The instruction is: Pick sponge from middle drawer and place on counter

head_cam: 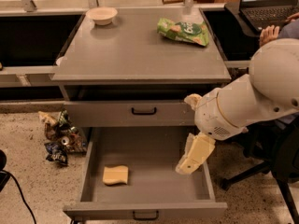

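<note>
Speckled stone flooring runs under a grey drawer cabinet, with a heap of crumpled wrappers just beside its left foot. On the cabinet's broad matte grey counter stand a cream bowl at the back left and a green snack bag at the back right, well apart, so most of the top lies bare. The upper grey drawer with a black handle looks shut. Below it the wide, shallow grey middle drawer is pulled fully out, and the pale yellow rectangular sponge lies flat on its floor, left of centre, touching no wall.

The cream two-finger gripper hangs on the white arm over the drawer's right half, pointing down and left, apart from the sponge; it is spread wide open.

By my reading, this is the reach towards the sponge, with nothing grasped. The next move calls for travel leftwards and down, then a pinch on a soft pad that may buckle.
</note>
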You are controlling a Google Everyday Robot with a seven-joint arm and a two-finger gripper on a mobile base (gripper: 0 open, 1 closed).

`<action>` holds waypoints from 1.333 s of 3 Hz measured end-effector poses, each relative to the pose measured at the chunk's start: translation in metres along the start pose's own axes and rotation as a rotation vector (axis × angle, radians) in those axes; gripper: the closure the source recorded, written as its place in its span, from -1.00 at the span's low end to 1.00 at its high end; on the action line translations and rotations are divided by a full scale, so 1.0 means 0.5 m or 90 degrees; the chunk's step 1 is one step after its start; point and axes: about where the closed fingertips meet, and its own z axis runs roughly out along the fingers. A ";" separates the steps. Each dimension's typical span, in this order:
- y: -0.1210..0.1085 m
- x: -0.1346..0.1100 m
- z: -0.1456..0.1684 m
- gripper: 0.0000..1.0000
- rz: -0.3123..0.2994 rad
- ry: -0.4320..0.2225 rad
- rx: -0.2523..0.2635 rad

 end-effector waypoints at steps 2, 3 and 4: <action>0.038 0.071 0.214 -1.00 -0.013 -0.026 -0.019; 0.042 0.095 0.343 -1.00 -0.024 -0.062 -0.029; 0.019 0.119 0.464 -1.00 -0.015 -0.099 -0.042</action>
